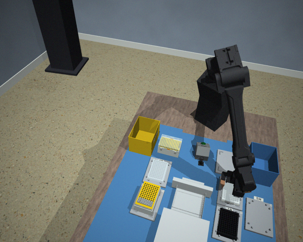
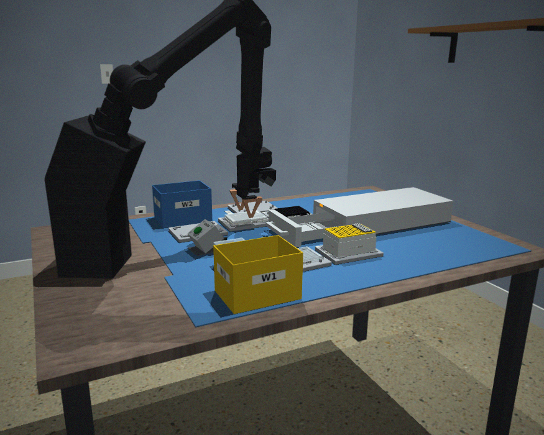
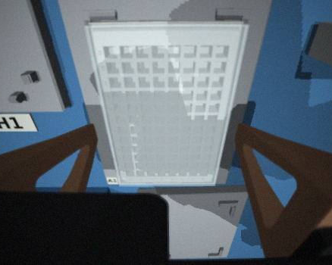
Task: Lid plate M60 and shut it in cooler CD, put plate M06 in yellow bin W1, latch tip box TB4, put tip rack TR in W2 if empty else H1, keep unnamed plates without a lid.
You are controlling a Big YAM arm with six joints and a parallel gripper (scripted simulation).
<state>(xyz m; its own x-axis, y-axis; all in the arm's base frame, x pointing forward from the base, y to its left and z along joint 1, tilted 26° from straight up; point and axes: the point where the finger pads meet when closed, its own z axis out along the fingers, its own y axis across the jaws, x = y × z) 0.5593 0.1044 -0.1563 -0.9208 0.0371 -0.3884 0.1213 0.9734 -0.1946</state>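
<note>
the gripper [image 3: 166,151] is spread wide with nothing between its brown fingers, poised low over the white lidded plate [image 3: 167,102]. the fingers straddle the plate's long sides, one on each side, and whether they touch it i cannot tell. the plate sits in its grey nest [image 3: 74,45], just right of the h1 nest [image 3: 16,53] in the wrist view. the clear plate [image 1: 157,170] lies on its own nest near the yellow bin w1 [image 1: 143,135], well apart from the arm.
</note>
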